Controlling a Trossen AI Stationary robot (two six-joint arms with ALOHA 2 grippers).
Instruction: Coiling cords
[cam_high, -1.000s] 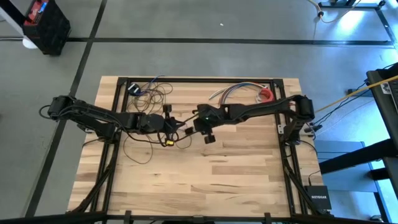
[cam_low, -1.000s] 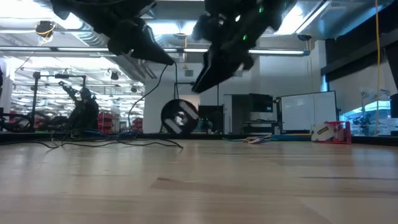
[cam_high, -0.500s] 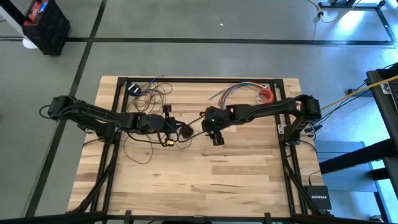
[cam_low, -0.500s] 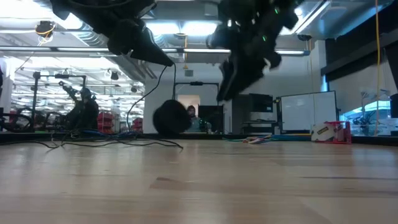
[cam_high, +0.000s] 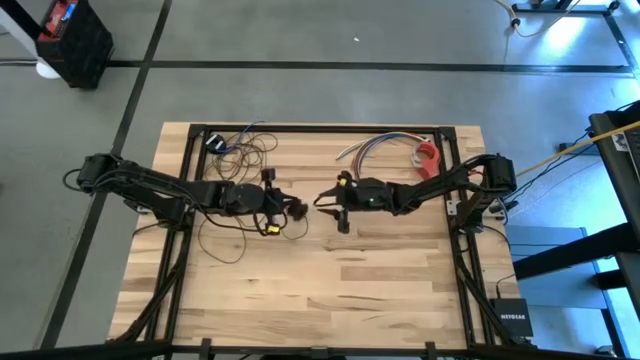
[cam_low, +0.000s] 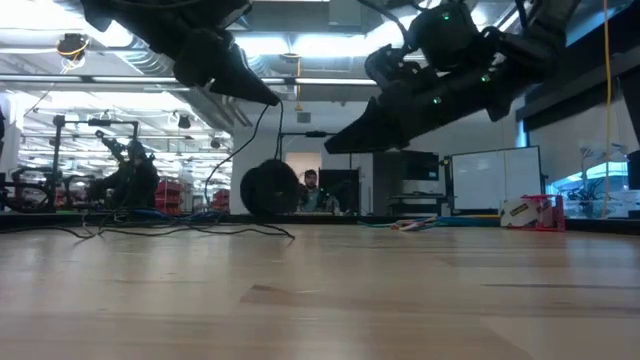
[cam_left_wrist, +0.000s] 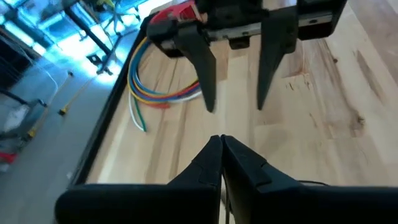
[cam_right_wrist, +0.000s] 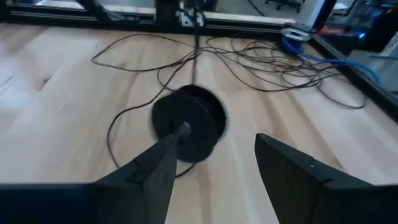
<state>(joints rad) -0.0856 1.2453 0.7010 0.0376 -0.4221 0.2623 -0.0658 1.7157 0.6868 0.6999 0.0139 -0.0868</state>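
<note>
The cords are one thin dark wire: a tangle (cam_high: 245, 148) lies at the table's far left, a loop (cam_high: 225, 240) lies nearer, and a black round puck (cam_low: 270, 188) ends the wire. The puck (cam_right_wrist: 189, 124) dangles on a short stretch of wire below my left gripper (cam_low: 274, 100), which is shut on the wire near the table's middle (cam_high: 290, 208). My right gripper (cam_right_wrist: 221, 135) is open and slanting gently down. It faces the puck from the table's right (cam_high: 322, 197) and touches nothing. In the left wrist view its two fingers (cam_left_wrist: 205, 74) stand apart beyond my shut left fingers (cam_left_wrist: 221, 140). My left gripper pinches the wire at its fingertips (cam_low: 272, 104), a short way from the puck end. The fingers slant down toward the table's right. One strand drops straight to the puck, which seems to hang just clear of the wood. Another strand (cam_low: 215, 175) runs slack down to the tangle.
Multicoloured wires (cam_high: 375, 148) and a red tape roll (cam_high: 428, 153) lie at the far right. A small blue thing (cam_high: 217, 143) sits in the far tangle. A yellow tag (cam_high: 270, 229) marks each gripper. The black frame (cam_high: 320, 128) rims the table; bare wood lies near.
My right gripper has drawn back from the puck toward the table's right edge, sunk lower and tipped from pointing steeply down to a shallower slant. The hanging puck has turned on its wire, its pale-marked face no longer showing in the low view.
</note>
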